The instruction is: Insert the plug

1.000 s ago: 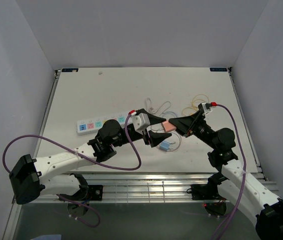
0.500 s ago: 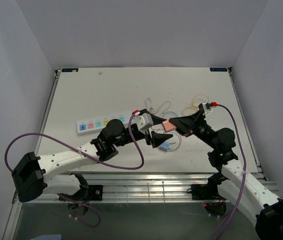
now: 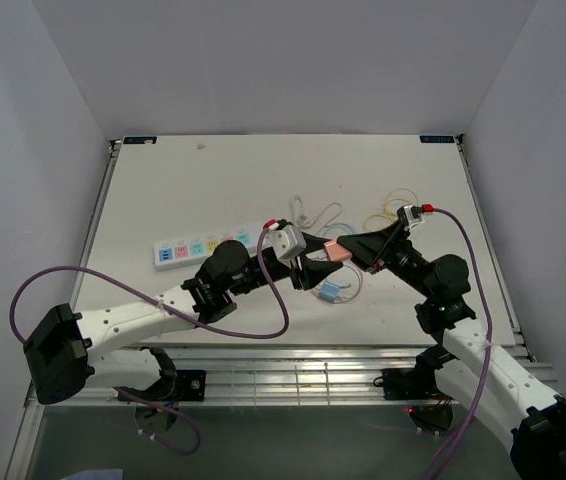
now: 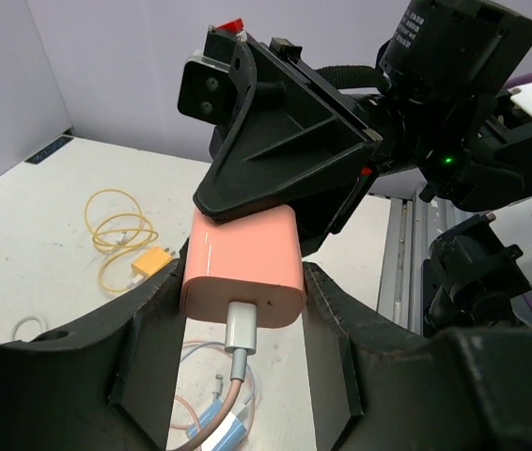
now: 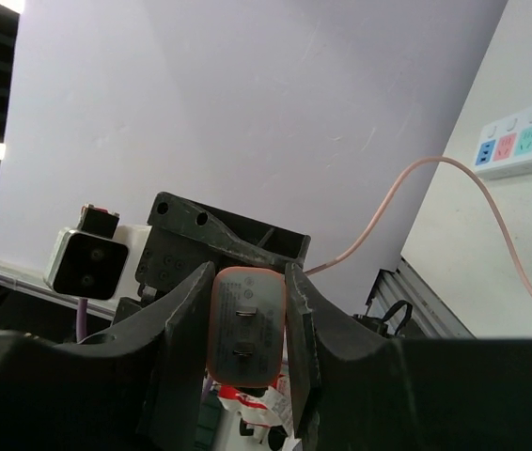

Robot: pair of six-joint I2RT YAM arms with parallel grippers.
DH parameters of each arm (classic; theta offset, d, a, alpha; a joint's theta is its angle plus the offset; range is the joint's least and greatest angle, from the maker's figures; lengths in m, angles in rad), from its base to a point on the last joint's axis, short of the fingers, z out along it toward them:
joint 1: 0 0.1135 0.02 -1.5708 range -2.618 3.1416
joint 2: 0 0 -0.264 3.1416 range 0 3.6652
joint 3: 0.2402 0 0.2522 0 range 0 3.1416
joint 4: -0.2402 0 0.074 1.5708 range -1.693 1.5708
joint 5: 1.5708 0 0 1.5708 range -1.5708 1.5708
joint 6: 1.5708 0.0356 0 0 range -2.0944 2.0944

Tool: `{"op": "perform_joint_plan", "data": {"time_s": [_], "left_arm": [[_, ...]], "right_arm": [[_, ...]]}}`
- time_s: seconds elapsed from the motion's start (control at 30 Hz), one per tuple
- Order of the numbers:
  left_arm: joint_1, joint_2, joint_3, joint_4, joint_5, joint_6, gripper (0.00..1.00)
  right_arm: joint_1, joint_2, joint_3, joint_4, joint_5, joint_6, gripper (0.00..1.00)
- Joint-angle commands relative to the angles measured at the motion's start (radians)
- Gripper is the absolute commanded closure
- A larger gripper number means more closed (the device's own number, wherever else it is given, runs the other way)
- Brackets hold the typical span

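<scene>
A salmon-pink charger plug (image 3: 335,250) is held above the table between both grippers. My right gripper (image 3: 355,250) is shut on it. In the right wrist view the plug (image 5: 245,324) shows its two prongs between the fingers (image 5: 186,329). My left gripper (image 3: 315,262) is shut on the plug's cable end; that end (image 4: 244,268) shows in the left wrist view. A pink cable (image 4: 224,395) hangs from the plug. The white power strip (image 3: 203,245) with coloured sockets lies on the table to the left and shows in the right wrist view (image 5: 524,136).
A blue-tagged cable bundle (image 3: 331,292) lies on the table under the grippers. A coiled yellow cable (image 3: 393,210) lies at the back right and a white cable (image 3: 308,212) behind the grippers. Metal rails (image 3: 313,360) run along the near table edge.
My left gripper has closed on the plug's cable end. The right arm and the plug have barely moved.
</scene>
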Motion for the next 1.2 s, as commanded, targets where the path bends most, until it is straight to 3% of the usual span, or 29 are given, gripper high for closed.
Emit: {"op": "perform_joint_plan", "data": {"time_s": [0.0, 0.13, 0.23, 0.3, 0.33, 0.5, 0.53, 0.6, 0.63, 0.67, 0.73, 0.93, 1.17], "left_arm": [[-0.007, -0.046, -0.027, 0.04, -0.066, -0.031, 1.0], [-0.007, -0.106, -0.067, 0.032, -0.094, -0.06, 1.0], [-0.007, -0.131, -0.037, -0.088, -0.184, -0.096, 1.0], [-0.007, -0.128, 0.003, -0.188, -0.226, -0.129, 1.0], [-0.007, -0.125, 0.041, -0.291, -0.276, -0.142, 1.0], [-0.007, -0.108, 0.175, -0.656, -0.514, -0.314, 1.0], [-0.007, -0.079, 0.212, -0.821, -0.564, -0.355, 1.0], [-0.002, -0.033, 0.348, -1.002, -0.707, -0.487, 1.0], [0.002, 0.014, 0.391, -1.164, -0.74, -0.533, 1.0], [0.027, 0.035, 0.46, -1.228, -0.755, -0.572, 1.0], [0.07, 0.087, 0.517, -1.397, -0.748, -0.662, 1.0], [0.405, 0.164, 0.629, -1.69, -0.648, -0.733, 1.0], [0.74, 0.239, 0.672, -1.752, -0.495, -0.652, 1.0]], "right_arm": [[-0.001, 0.012, 0.026, -0.083, -0.015, -0.099, 0.92], [-0.001, 0.041, 0.029, -0.137, -0.006, -0.17, 0.87], [-0.001, 0.064, 0.051, -0.136, -0.01, -0.212, 0.49], [-0.002, 0.072, 0.071, -0.14, -0.007, -0.269, 0.15], [-0.004, 0.078, 0.084, -0.166, -0.001, -0.294, 0.06], [-0.011, 0.078, 0.25, -0.42, 0.097, -0.574, 0.1], [-0.011, 0.064, 0.268, -0.471, 0.132, -0.613, 0.1], [-0.011, 0.043, 0.299, -0.588, 0.241, -0.686, 0.1], [-0.011, 0.018, 0.304, -0.617, 0.319, -0.74, 0.1], [-0.011, 0.003, 0.304, -0.66, 0.356, -0.765, 0.1], [-0.011, -0.037, 0.304, -0.697, 0.44, -0.836, 0.1], [-0.011, -0.034, 0.37, -0.898, 0.545, -1.013, 0.1], [-0.011, 0.001, 0.374, -0.944, 0.595, -1.059, 0.1]]}}
